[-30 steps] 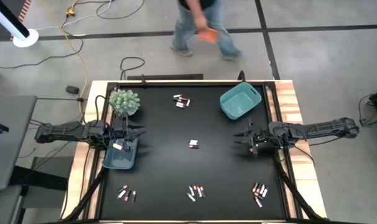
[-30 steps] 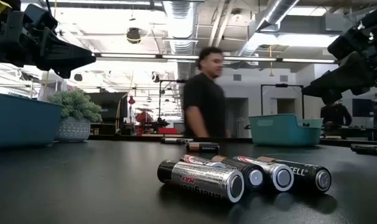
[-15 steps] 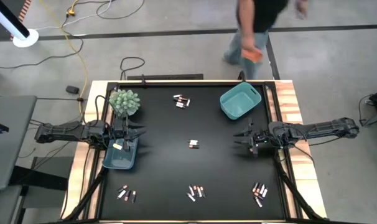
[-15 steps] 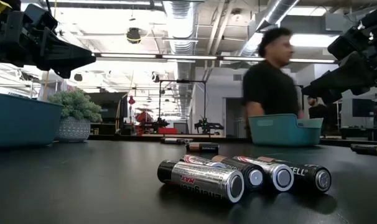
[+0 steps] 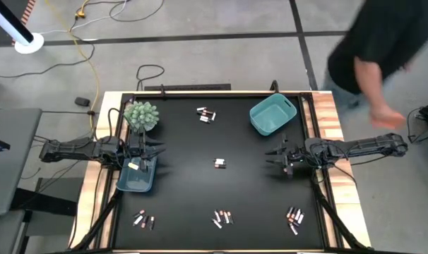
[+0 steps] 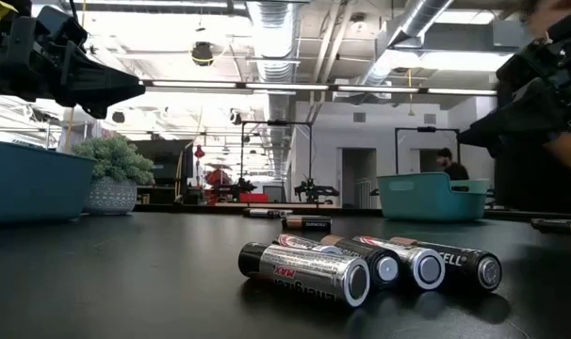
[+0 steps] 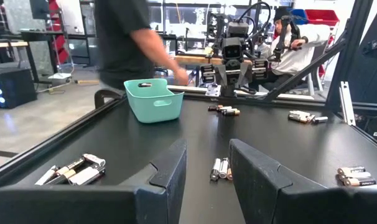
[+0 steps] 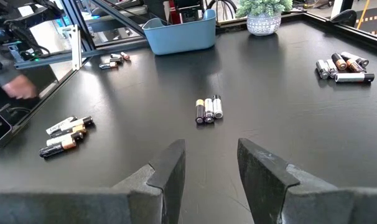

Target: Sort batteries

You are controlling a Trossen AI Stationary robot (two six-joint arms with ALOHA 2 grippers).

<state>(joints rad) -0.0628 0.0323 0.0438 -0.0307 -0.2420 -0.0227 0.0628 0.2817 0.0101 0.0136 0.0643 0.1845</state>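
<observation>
Batteries lie in small groups on the black table: one at the centre (image 5: 219,164), one near the far edge (image 5: 206,114), and three along the near edge (image 5: 144,220) (image 5: 222,217) (image 5: 294,219). The low view shows the near middle group (image 6: 361,268) close up, lying on their sides. My left gripper (image 5: 156,151) hovers at the table's left, over the far end of a dark blue bin (image 5: 136,176). It is open with nothing between its fingers (image 7: 207,171). My right gripper (image 5: 270,156) hovers at the table's right, near a teal bin (image 5: 272,114), and is also open and empty (image 8: 211,163).
A small potted plant (image 5: 141,116) stands at the far left beside the blue bin. A person (image 5: 383,56) stands just off the table's far right corner, a hand (image 5: 383,116) close to my right arm. A raised rim (image 5: 320,127) runs around the table.
Both arms have kept still. The person beyond the far edge has walked from the table's middle toward its far right corner and now stands beside my right arm.
</observation>
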